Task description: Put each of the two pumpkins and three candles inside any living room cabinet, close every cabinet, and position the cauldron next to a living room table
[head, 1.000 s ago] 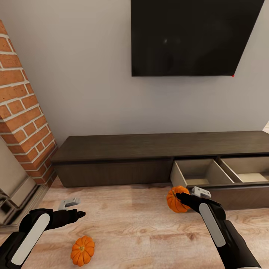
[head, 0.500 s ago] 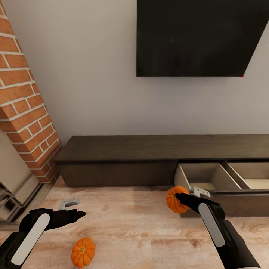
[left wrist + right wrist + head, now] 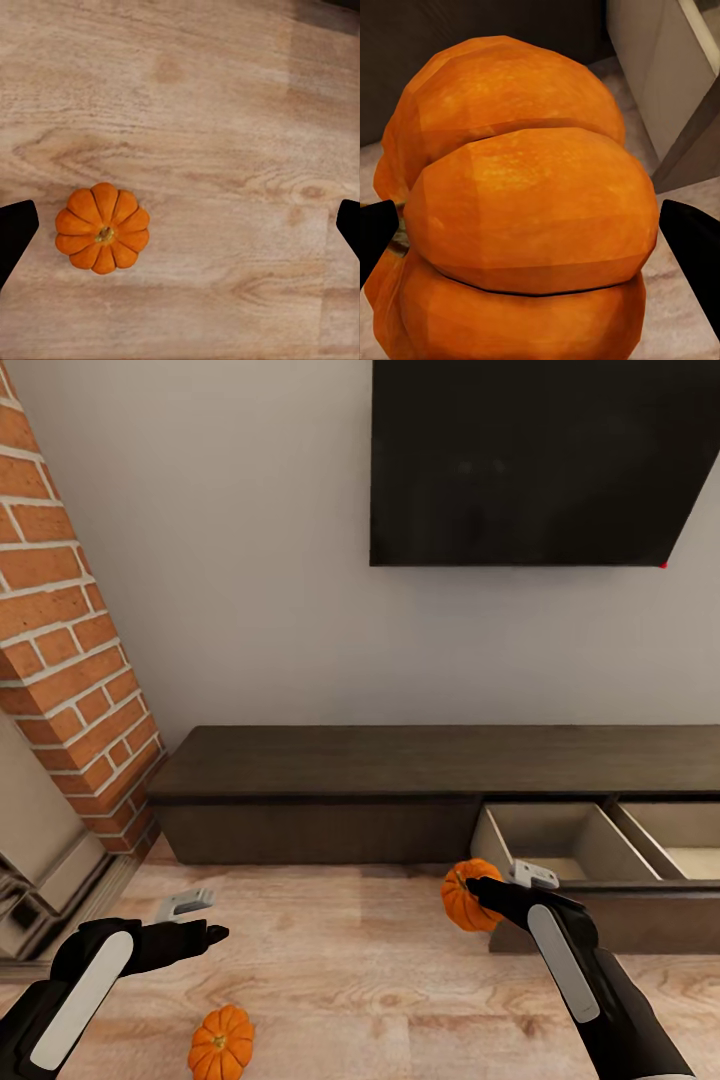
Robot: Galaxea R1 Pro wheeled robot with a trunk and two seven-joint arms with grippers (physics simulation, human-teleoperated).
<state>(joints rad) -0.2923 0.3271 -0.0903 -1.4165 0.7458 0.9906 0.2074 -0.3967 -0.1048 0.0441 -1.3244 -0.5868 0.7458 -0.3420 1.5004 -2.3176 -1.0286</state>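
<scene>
Pumpkins, count two. One (image 3: 468,895) clamped in my right gripper (image 3: 482,897), held off the floor just short of the open drawer (image 3: 545,845); over the last second my view has crept toward the cabinet (image 3: 400,760), so the drop-in is close, I judge. Other pumpkin (image 3: 221,1042) on the plank floor (image 3: 350,980) below my left gripper (image 3: 205,935), fingers spread and empty. Open drawers: two. Candles: none counted.

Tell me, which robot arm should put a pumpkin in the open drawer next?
Probably the right. The right gripper already holds a pumpkin just beside the open drawer. The left gripper is empty, above the other pumpkin on the floor.
</scene>
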